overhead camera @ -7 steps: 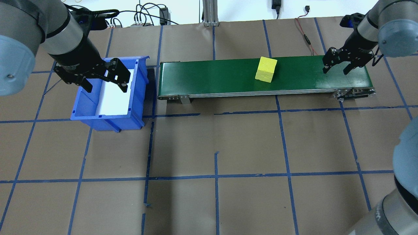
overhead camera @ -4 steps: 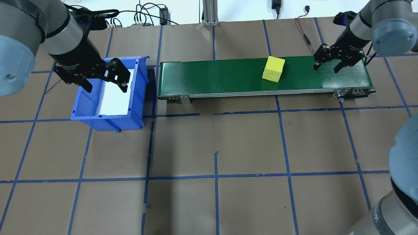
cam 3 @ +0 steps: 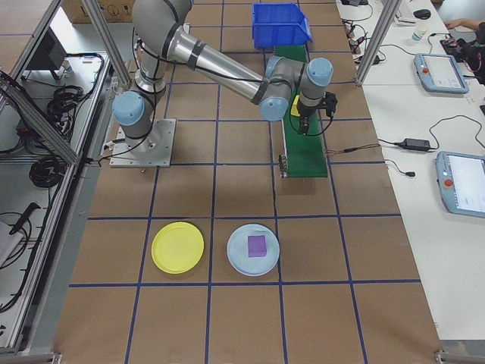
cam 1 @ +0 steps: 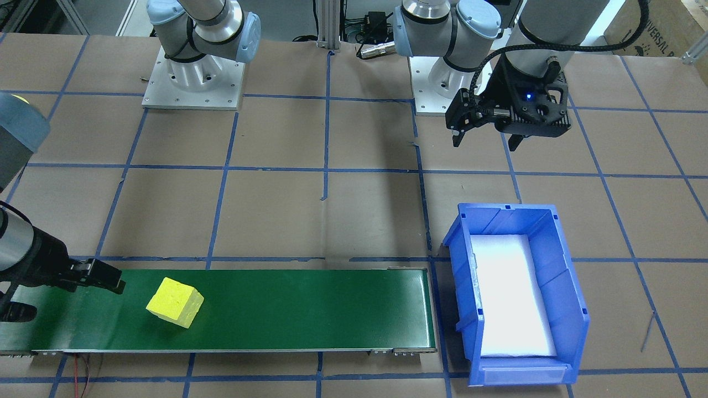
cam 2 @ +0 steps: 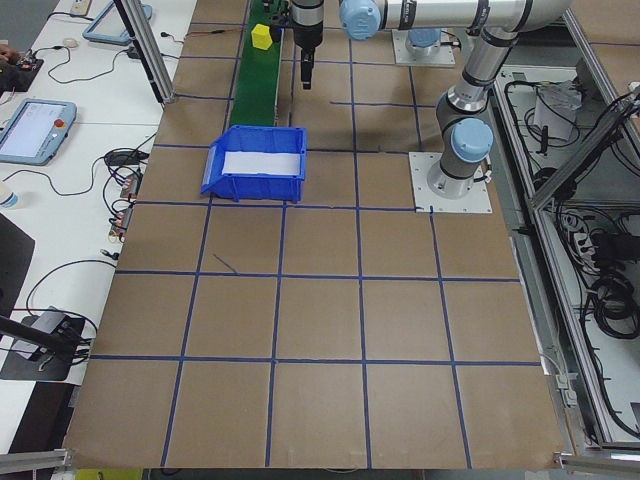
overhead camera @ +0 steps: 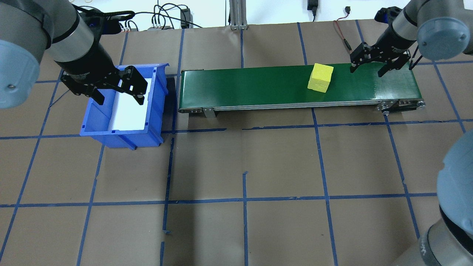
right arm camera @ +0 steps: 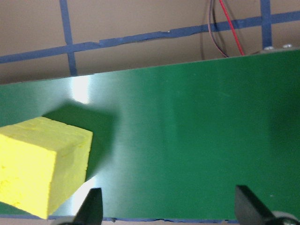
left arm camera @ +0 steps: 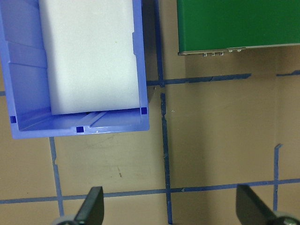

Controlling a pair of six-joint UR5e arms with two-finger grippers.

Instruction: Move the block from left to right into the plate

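Observation:
A yellow block (overhead camera: pixel 320 77) lies on the green conveyor belt (overhead camera: pixel 258 87), toward its right end. My right gripper (overhead camera: pixel 366 71) hangs open over the belt just right of the block, without touching it. In the right wrist view the block (right arm camera: pixel 42 166) fills the lower left corner, outside the open fingers. My left gripper (overhead camera: pixel 120 99) is open and empty above the blue bin (overhead camera: pixel 97 120). The yellow plate (cam 3: pixel 177 248) shows fully only in the exterior right view, lying empty on the table in front of the belt's end.
The blue bin holds a white foam liner (overhead camera: pixel 131 109). Beside the yellow plate a light-blue plate (cam 3: pixel 236 258) carries a purple block (cam 3: pixel 257 245). A red wire (overhead camera: pixel 345 40) and other cables lie behind the belt.
The yellow block has travelled right along the belt. My right gripper has shifted left and toward the belt's far edge, closing the gap to the block. The left arm has stayed still.

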